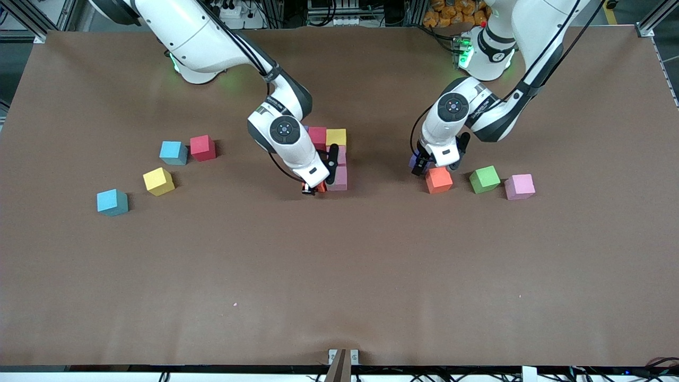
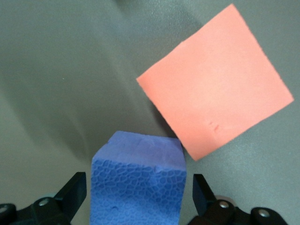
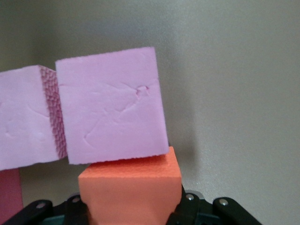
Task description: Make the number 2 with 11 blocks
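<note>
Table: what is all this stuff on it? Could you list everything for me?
table: 1, brown, under everything
light blue blocks: 2, toward the right arm's end
red block: 1, beside the farther light blue one
yellow block: 1, between the light blue ones
started figure: 4 blocks showing, dark pink, yellow, two pink, mid-table; an arm hides the rest
loose orange block, green block, pink block: 1 each, in a row toward the left arm's end
purple block: 1, beside the loose orange block
held orange block: 1, at the figure's near end
left gripper: open, around the purple block
right gripper: shut on the held orange block
</note>
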Robot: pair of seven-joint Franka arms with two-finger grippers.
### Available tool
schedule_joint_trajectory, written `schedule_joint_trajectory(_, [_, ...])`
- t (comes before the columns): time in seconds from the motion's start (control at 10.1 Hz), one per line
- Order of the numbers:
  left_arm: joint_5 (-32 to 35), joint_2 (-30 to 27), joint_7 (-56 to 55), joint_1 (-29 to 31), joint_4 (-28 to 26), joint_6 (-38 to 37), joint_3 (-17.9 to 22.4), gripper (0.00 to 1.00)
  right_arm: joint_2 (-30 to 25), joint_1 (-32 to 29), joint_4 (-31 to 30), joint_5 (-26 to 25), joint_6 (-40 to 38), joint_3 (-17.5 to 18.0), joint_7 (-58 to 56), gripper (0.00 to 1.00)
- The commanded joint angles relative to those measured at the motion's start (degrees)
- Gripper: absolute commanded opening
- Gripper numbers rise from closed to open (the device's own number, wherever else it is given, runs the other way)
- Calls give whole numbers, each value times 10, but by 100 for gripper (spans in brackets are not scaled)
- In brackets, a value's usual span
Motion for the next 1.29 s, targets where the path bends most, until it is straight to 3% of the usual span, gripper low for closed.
schedule_joint_trajectory(0.0, [23,0,-21,0,-1,7,-2,97,14,13,14,12,0,-7,-2,46])
schedule_joint_trajectory(0.1, [29,0,-14,1,-1,6,-2,52,15,14,14,12,0,-7,-3,49])
schedule_joint_trajectory(0.2, [29,-1,-13,3,-1,6,-2,32,16,14,14,12,0,-7,-3,54])
schedule_joint_trajectory(0.3, [29,-2,-10,5,1,5,-2,32,16,14,14,12,0,-7,-2,58])
schedule_joint_trajectory(0.4, [29,-3,-10,7,9,2,-2,32,16,13,13,13,0,-7,-3,96])
schedule_joint_trajectory(0.49, [29,-4,-12,7,20,-3,-2,32,16,13,12,13,0,-7,-6,100])
schedule_joint_trajectory(1.19, [18,10,-77,-2,154,-100,-5,32,-24,3,10,31,-42,-3,-3,100])
